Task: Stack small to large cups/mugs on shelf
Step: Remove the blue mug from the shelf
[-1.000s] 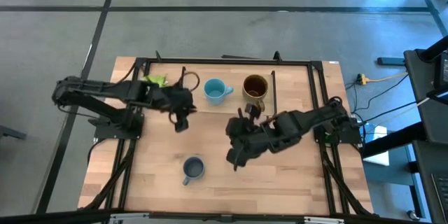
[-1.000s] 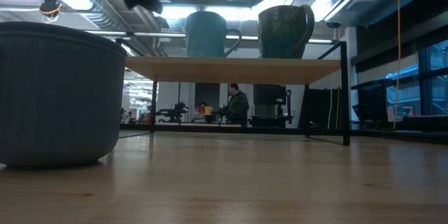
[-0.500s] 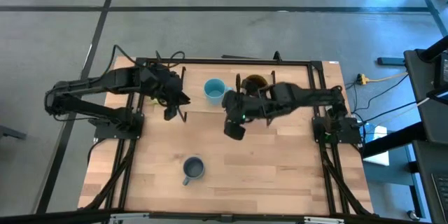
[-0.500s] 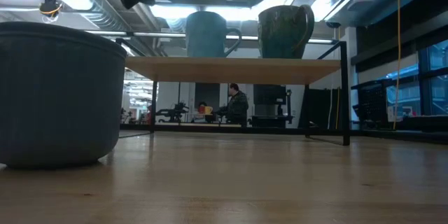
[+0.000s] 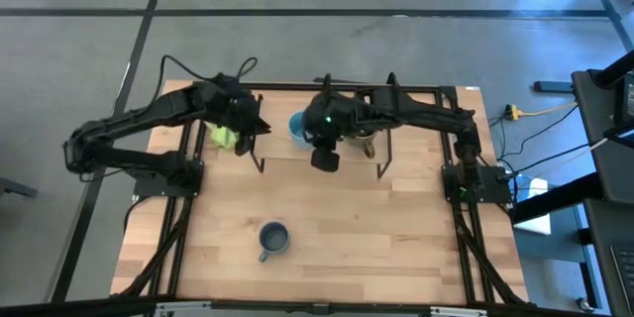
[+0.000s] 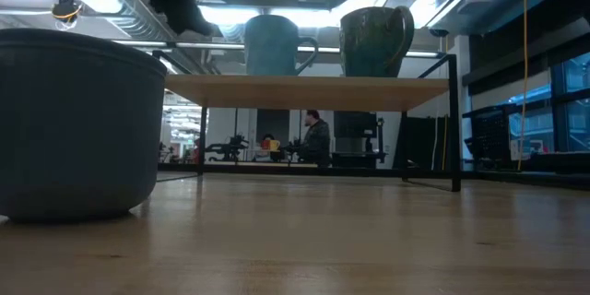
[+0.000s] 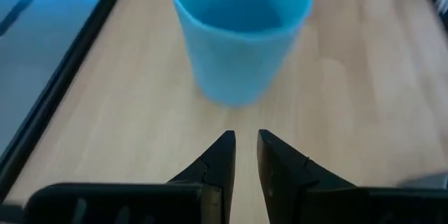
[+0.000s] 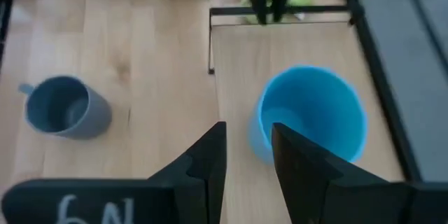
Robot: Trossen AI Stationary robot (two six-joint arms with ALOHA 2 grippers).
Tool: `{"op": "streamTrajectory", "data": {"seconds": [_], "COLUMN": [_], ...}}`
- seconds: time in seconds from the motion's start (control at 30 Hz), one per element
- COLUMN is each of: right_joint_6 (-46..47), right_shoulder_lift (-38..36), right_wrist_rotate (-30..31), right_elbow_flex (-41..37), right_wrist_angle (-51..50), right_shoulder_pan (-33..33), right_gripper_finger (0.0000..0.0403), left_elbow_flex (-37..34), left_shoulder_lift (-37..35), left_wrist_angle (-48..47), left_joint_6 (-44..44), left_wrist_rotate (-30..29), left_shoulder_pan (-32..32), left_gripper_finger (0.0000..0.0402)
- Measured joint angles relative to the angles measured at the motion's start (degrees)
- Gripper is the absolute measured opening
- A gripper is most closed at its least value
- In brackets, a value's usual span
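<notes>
Seen from above: small grey-blue handled mug [image 5: 271, 240] alone on the light-wood desk [image 5: 396, 238], well apart from the low light-wood shelf on black wire legs [image 5: 282, 151] at the far edge. Light sky-blue handled mug [image 5: 299, 126] on that shelf, half covered by the right arm; brown-olive mug beneath that arm, partly visible here. A yellow-green object [image 5: 224, 137] beside the left arm.

At table height: brown-olive handled mug with dark glaze [image 6: 373, 41] upright on the shelf just beside the sky-blue mug, grey-blue mug large in the foreground, a person [image 6: 315, 138] in the room behind.

Left gripper [image 7: 244, 148] low over the shelf board, aimed at the sky-blue mug's wall, jaws nearly together and grasping nothing. Right gripper [image 8: 248, 155] above the same mug, jaws parted and released, well clear of its rim.

Versus a second ago: both arms swung from mid-desk toward the shelf; all three mugs unmoved.
</notes>
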Motion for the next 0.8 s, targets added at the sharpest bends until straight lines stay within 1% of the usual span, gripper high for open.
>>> {"op": "streamTrajectory", "data": {"seconds": [0.1, 0.2, 0.3, 0.4, 0.53, 0.63, 0.73, 0.8], "right_joint_6": [-0.2, -1.8, -3.5, -5.9, -8.1, -6.6, -5.3, -4.8], "right_shoulder_lift": [0.6, 0.7, 0.9, 0.9, 0.9, 0.9, 0.9, 0.9], "right_wrist_rotate": [-3.7, -6.0, -6.2, -6.8, -8.6, -8.5, -8.4, -9.5], "right_elbow_flex": [0.0, 0.0, 0.0, -0.1, -0.1, -0.1, -0.1, -0.5], "right_wrist_angle": [-2.1, -7.4, -10.6, -10.5, -6.3, -4.1, -4.8, -4.9], "right_shoulder_pan": [-1.0, -1.5, -1.7, -1.8, -2.2, -3.7, -4.9, -5.2], "right_gripper_finger": [0.0116, 0.0116, 0.0116, 0.0116, 0.0116, 0.0116, 0.0111, 0.0104], "left_elbow_flex": [-1.1, -1.2, -1.2, -1.3, -1.3, -1.3, -1.3, -1.3], "left_shoulder_lift": [0.5, 2.0, 4.1, 6.6, 9.3, 10.3, 10.7, 10.8], "left_wrist_angle": [6.0, 9.3, 11.0, 12.0, 14.8, 17.2, 18.8, 18.8], "left_joint_6": [-0.4, -0.4, -1.9, -2.6, -3.9, -4.8, -5.4, -5.5], "left_wrist_rotate": [4.8, 4.9, 5.2, 6.7, 8.7, 9.3, 9.4, 9.4], "left_shoulder_pan": [3.2, 5.7, 7.7, 8.4, 8.5, 8.4, 8.4, 8.5], "left_gripper_finger": [0.0055, 0.0055, 0.0055, 0.0055, 0.0055, 0.0055, 0.0055, 0.0055]}}
